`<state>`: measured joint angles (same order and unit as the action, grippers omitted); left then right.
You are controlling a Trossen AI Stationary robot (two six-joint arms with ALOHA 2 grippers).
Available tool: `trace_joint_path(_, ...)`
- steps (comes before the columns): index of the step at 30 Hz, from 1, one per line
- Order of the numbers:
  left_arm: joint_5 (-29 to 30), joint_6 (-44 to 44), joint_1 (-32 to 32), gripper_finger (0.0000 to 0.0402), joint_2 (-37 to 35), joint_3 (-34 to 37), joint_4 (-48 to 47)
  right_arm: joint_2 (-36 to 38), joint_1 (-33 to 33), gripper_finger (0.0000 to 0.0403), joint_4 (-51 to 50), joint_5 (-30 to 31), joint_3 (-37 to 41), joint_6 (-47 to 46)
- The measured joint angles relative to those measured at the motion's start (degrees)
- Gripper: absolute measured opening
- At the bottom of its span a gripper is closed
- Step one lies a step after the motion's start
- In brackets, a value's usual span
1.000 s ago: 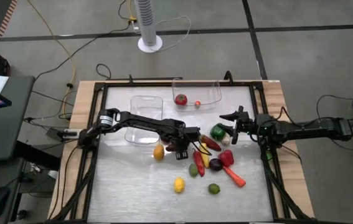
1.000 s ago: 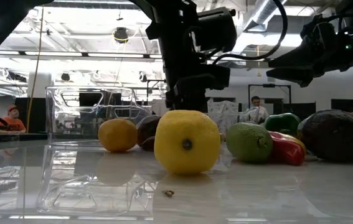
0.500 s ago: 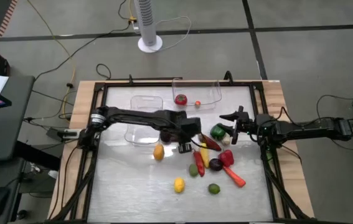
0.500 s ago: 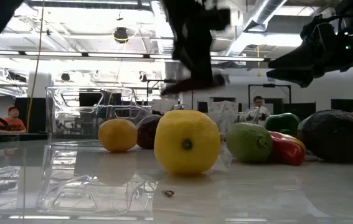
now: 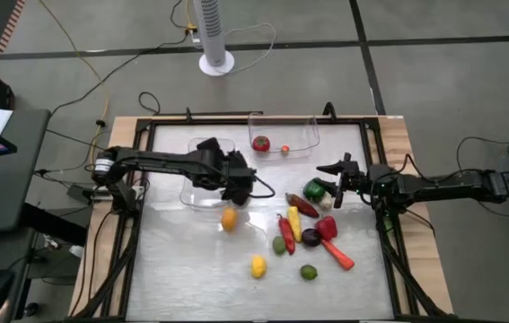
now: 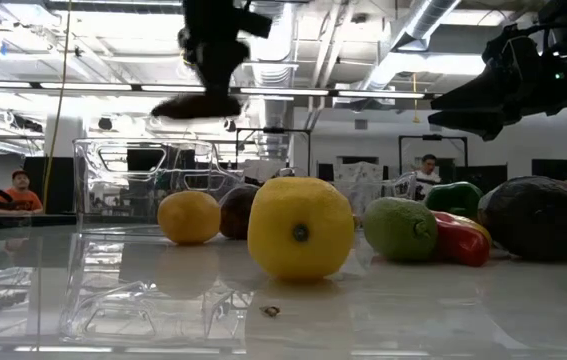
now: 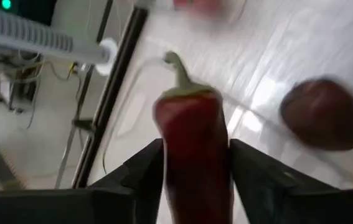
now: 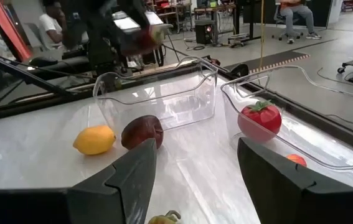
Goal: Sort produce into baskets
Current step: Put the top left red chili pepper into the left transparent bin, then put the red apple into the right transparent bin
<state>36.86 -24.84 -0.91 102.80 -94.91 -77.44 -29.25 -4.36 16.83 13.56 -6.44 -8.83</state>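
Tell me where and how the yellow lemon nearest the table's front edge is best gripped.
Take the lemon across its middle, probably straight down from above. It is roundish and lies apart from the other produce, the lime beside it not touching, so fingers fit either side. The open right gripper looks freer; the left gripper holds a red pepper.
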Motion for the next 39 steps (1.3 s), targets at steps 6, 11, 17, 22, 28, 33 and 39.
trace_joint_path(6, 0.01, -1.05, 0.50, 0.0256, -0.30, 7.46, 1.24, 0.01, -0.01, 0.0254, 0.02, 0.00, 0.00, -0.11)
trace_joint_path(11, -11.33, 5.47, 0.46, 0.0275, -0.39, 7.73, 16.59, 0.01, -0.02, 0.0254, 0.57, 0.28, 0.00, 0.12)
trace_joint_path(17, -13.77, 7.68, 0.95, 0.0276, 2.54, 7.53, 27.16, 0.01, 0.04, 0.0254, 0.53, 0.32, 0.00, -0.15)
trace_joint_path(22, -16.25, 10.44, 0.74, 0.0279, 8.39, 6.65, 27.13, 0.01, 0.07, 0.0254, 0.49, 0.46, 0.00, -0.15)
trace_joint_path(28, -17.75, 15.23, 0.34, 0.0309, 10.90, 4.29, 26.70, 0.01, 0.09, 0.0254, 0.17, 0.46, 0.00, -0.15)
trace_joint_path(33, -19.61, 16.29, 0.57, 0.0357, 10.83, 4.21, 25.26, 0.01, 0.09, 0.0254, 0.23, 0.46, 0.00, -0.15)
trace_joint_path(39, -19.84, 18.96, 1.16, 0.0397, 15.09, 4.28, 21.84, 0.00, 0.11, 0.0254, 0.27, 0.39, 0.00, -0.19)
